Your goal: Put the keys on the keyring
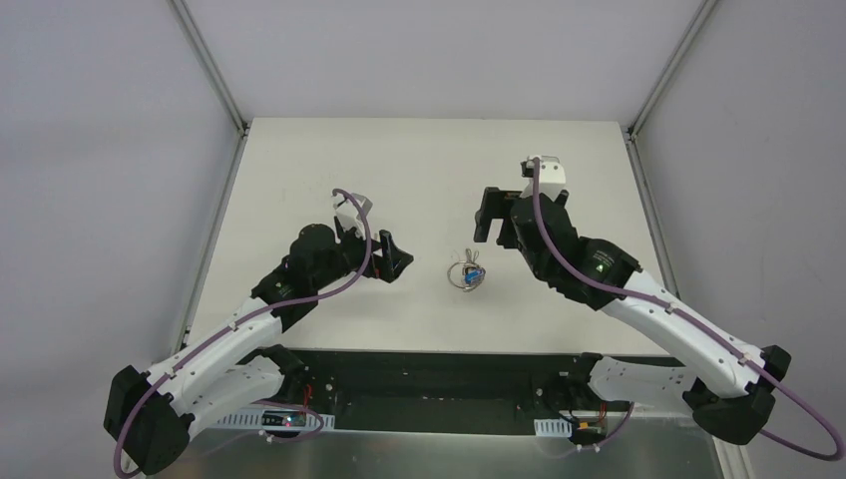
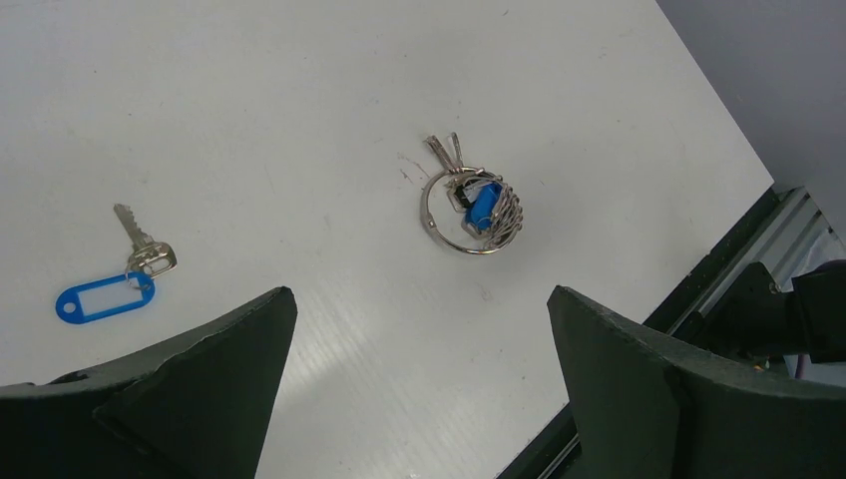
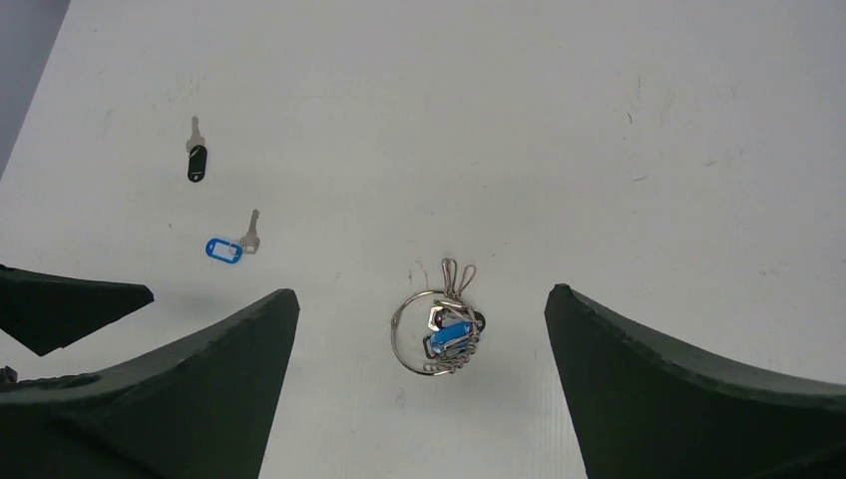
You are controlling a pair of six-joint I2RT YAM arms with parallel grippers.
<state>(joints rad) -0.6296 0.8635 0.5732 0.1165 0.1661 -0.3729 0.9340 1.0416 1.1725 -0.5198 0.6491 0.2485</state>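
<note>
The keyring [image 1: 467, 274] lies flat on the white table between my two grippers. It is a thin silver wire ring [image 3: 397, 339] with a tangle of silver metal and a bright blue piece [image 3: 451, 334] inside its right half, also seen as the keyring [image 2: 428, 205] in the left wrist view. A loose silver key [image 2: 140, 244] with a blue tag [image 2: 103, 299] lies apart on the table, and shows as the key [image 3: 250, 233] in the right wrist view. Another key, with a black head [image 3: 196, 160], lies beyond it. My left gripper [image 2: 419, 294] and right gripper [image 3: 421, 291] are both open and hold nothing.
The table's near edge, with a dark metal rail [image 2: 698, 289], runs close to the keyring on one side. One fingertip of the left gripper [image 3: 70, 304] shows at the left of the right wrist view. Grey walls enclose the table [image 1: 429, 150].
</note>
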